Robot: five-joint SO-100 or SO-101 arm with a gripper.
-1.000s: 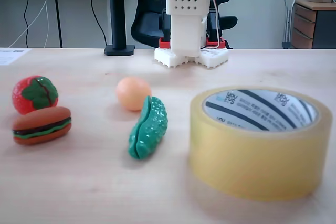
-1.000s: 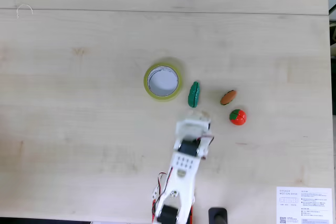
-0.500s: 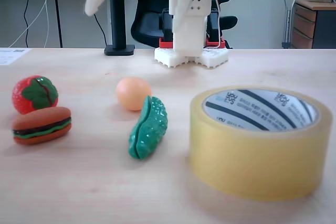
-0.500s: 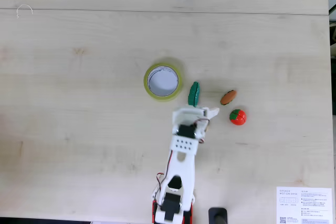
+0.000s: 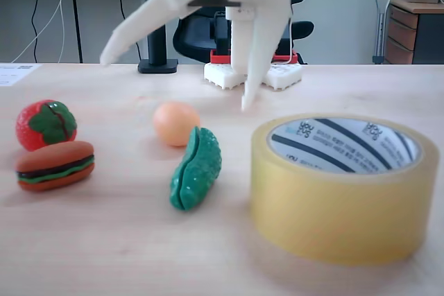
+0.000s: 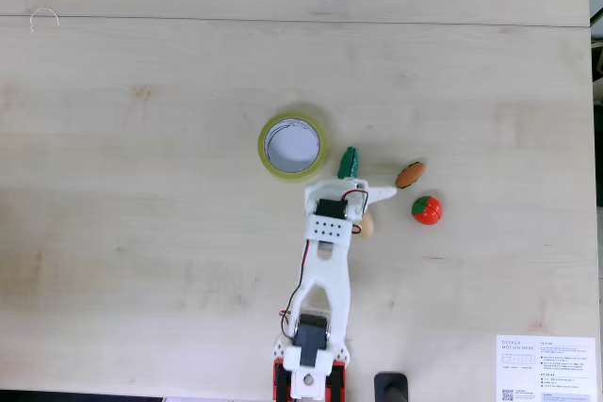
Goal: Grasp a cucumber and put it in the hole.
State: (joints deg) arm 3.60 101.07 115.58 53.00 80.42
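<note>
The white claw (image 5: 173, 81), fingers now spread wide, is coming down, apparently above the cucumber (image 5: 196, 168), which is lying untouched just beside the tape roll (image 5: 343, 230), so grasping looks next.

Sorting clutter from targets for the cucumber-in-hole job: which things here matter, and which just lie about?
Matter: cucumber, tape roll with its hole, open gripper.
Lying about: orange ball, burger, strawberry, paper sheet.
</note>
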